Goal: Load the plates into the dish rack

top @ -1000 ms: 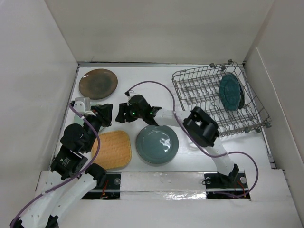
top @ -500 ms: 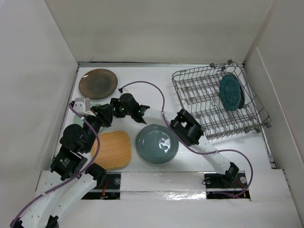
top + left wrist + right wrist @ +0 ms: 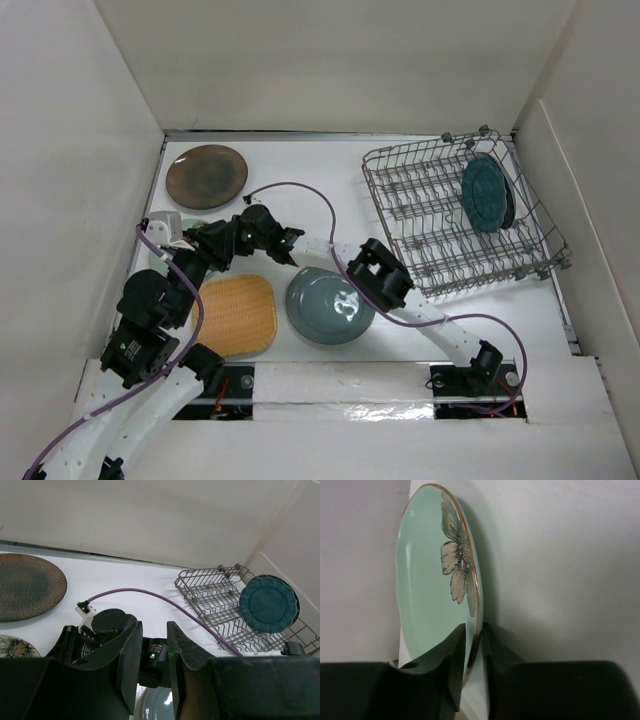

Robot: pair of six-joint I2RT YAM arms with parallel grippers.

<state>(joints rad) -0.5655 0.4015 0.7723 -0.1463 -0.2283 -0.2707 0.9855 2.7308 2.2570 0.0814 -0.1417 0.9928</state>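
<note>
The right gripper (image 3: 474,630) pinches the rim of the pale green floral plate (image 3: 432,580) near the left edge of the table (image 3: 300,170); the left gripper (image 3: 154,629) stands slightly spread, holding nothing

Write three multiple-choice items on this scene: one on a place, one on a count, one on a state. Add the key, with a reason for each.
1. Where is the teal scalloped plate?
A. lying flat
B. standing in the dish rack
C. held up in the air

2. How many plates does the dish rack hold?
A. one
B. two
C. three

3. What is the right gripper doing?
A. hanging wide open over the rack
B. shut on nothing
C. pinching the rim of the floral plate

Key:
1 B, it stands upright among the tines.
2 B, a dark one stands behind the teal one.
3 C, the right wrist view shows its fingers on either side of the rim.
</note>
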